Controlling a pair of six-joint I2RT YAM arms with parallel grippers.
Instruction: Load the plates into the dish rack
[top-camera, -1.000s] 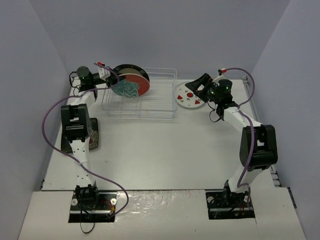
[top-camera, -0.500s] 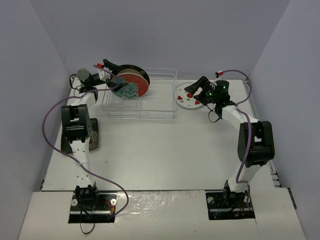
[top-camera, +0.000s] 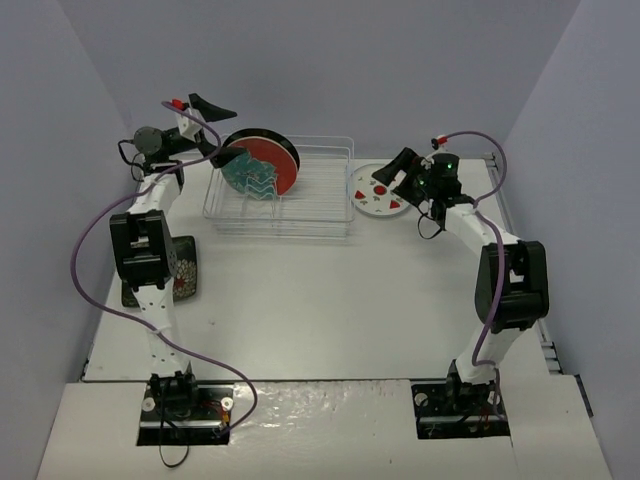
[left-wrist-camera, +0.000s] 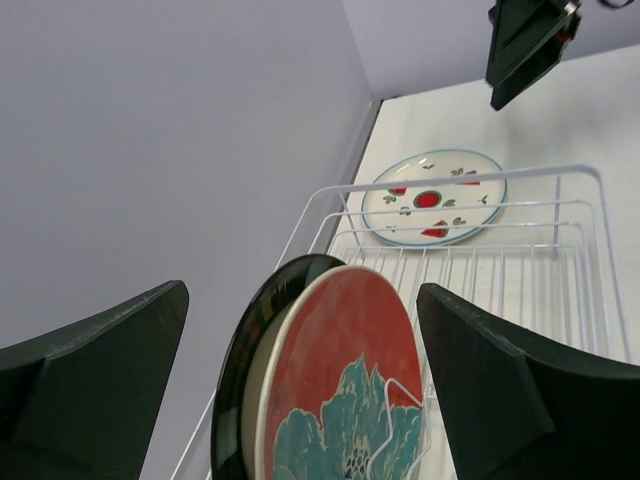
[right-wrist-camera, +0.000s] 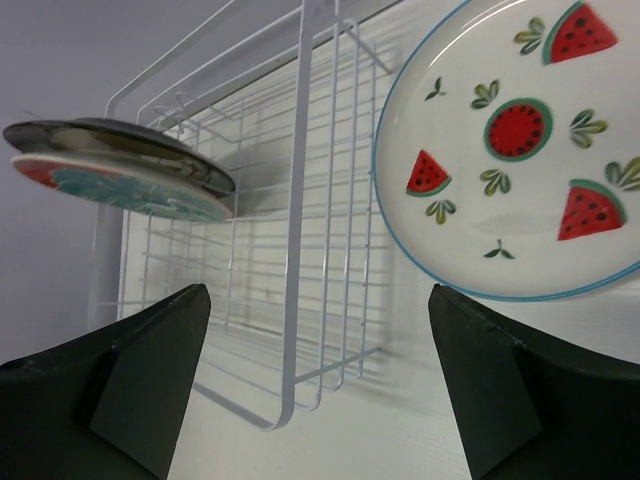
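The dish rack (top-camera: 312, 205) stands at the back of the table. In its left end two plates stand on edge, a black-rimmed plate (top-camera: 268, 138) behind a red-and-teal plate (top-camera: 262, 170). My left gripper (top-camera: 218, 130) hovers open just above and left of them, holding nothing; its wrist view looks across at the red-and-teal plate (left-wrist-camera: 340, 370) between the open fingers. A white plate with red spots (top-camera: 378, 192) lies flat right of the rack. My right gripper (top-camera: 393, 170) is open just above that plate (right-wrist-camera: 520, 180). A black floral plate (top-camera: 182, 265) lies under the left arm.
Grey walls close in the table on the left, back and right. The rack's right half (right-wrist-camera: 297, 250) holds no plates. The right gripper (left-wrist-camera: 525, 45) shows at the top of the left wrist view. Purple cables loop beside both arms.
My left gripper has opened, let go of the red-and-teal plate in the rack and lifted up and back. The right gripper has stayed over the white plate.
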